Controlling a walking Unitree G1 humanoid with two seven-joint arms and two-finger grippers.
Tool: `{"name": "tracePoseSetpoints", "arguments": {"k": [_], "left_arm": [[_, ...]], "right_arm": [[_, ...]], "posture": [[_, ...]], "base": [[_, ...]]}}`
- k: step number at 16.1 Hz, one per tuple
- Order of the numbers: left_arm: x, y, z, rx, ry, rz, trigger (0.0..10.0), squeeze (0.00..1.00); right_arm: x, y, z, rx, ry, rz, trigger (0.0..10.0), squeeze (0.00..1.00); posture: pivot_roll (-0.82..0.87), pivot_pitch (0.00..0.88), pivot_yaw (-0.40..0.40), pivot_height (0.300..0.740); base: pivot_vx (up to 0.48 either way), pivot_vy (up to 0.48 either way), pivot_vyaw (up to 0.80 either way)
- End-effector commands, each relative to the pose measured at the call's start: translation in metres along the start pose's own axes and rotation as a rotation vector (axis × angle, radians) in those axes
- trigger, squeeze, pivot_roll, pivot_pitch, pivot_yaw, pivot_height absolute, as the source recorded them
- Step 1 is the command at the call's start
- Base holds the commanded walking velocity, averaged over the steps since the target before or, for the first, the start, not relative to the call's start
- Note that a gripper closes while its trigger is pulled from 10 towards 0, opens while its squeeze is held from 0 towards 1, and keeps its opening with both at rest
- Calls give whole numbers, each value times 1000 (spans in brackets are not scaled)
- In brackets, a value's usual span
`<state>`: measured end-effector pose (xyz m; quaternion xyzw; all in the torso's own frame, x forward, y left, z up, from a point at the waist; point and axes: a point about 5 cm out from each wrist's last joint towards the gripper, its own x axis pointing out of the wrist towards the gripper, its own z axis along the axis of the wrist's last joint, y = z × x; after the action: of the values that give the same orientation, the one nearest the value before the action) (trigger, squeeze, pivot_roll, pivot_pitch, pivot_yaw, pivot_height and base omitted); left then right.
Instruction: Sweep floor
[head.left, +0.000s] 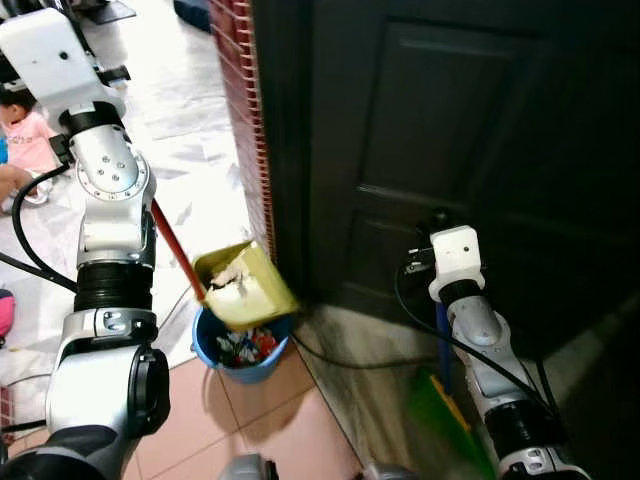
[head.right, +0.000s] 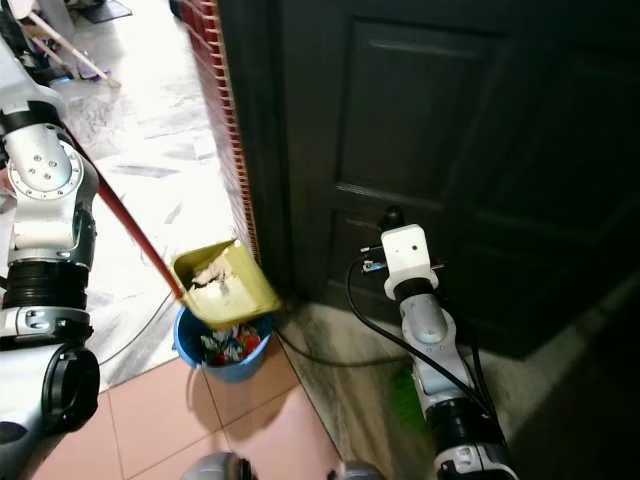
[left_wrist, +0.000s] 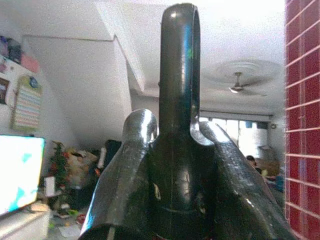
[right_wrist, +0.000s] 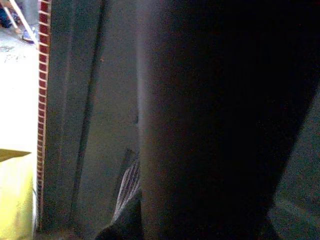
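tipping the yellow dustpan (head.left: 245, 285) over the blue bucket (head.left: 243, 350), left tool (left_wrist: 177, 165) pinching its red handle (head.left: 175, 245); litter could miss. right tool's state: cannot tell.

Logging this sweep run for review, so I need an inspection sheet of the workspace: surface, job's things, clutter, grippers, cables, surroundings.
Surface: pinkish floor tiles by the robot; pale marbled floor beyond.
Job's things: yellow plastic dustpan on a red handle, tilted over the blue round bin, scraps still in the pan; green broom low beside the right arm.
Clutter: colourful rubbish inside the bin.
Grippers: left gripper closed around a dark handle; right gripper's state cannot be told.
Cables: black cable trailing along the floor at the door's foot.
Surroundings: dark panelled door, red brick edge, a person sitting on the floor.
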<state>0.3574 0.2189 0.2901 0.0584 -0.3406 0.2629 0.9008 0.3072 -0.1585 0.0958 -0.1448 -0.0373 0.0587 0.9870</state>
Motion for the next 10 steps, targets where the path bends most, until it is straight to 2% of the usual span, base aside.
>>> {"name": "tracePoseSetpoints", "arguments": {"k": [1, 6, 10], "left_arm": [[10, 1, 20, 31, -113, 8, 10000, 0], [11, 2, 20, 36, -113, 18, 10000, 0], [9, -5, 20, 72, -93, -40, 10000, 0]], "right_arm": [[5, 3, 13, 0, -55, 11, 10000, 0], [4, 3, 11, -3, -46, 14, 10000, 0], [4, 4, 10, -3, -42, 22, 10000, 0]], "posture": [[-122, 0, 33, 740], [-126, 0, 30, 740], [-122, 0, 26, 740]], "base": [[439, 0, 0], [436, 0, 0], [0, 0, 0]]}}
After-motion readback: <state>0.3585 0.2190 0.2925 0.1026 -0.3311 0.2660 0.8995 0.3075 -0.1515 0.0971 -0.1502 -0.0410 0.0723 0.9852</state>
